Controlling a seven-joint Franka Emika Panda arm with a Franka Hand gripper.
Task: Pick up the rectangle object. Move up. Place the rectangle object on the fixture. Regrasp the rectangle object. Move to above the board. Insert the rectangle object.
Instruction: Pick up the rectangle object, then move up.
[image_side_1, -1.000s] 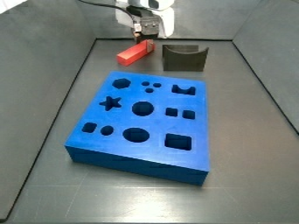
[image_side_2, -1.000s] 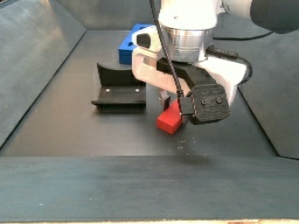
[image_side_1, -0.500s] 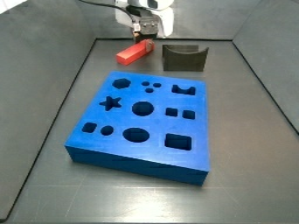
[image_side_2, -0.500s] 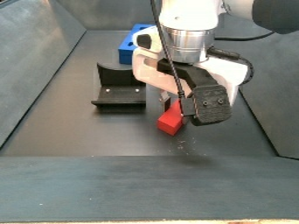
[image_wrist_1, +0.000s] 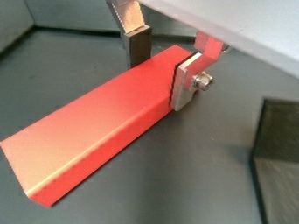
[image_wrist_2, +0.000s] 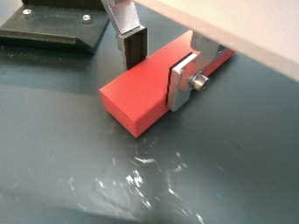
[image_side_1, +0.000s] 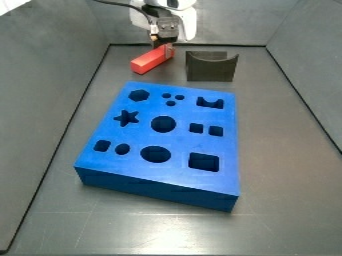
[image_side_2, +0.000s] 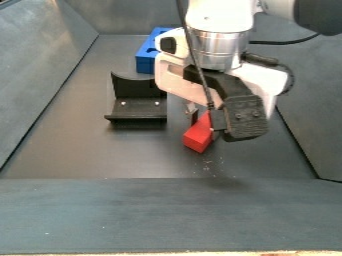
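While the pincer (image_wrist_1: 163, 59) stands at the far end of the tabletop (image_side_1: 294, 190), you have its plates pressed on the long sides of the red block (image_wrist_1: 100, 122), near one end. That closed grip leaves most of the block free to lay on the fixture (image_side_1: 210, 66) just beside it. The blue board (image_side_1: 167, 135) waits nearer.

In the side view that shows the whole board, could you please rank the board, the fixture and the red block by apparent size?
1. Board: largest.
2. Fixture.
3. Red block, between the gripper fingers; fixture and block lie equally far back, so this holds.
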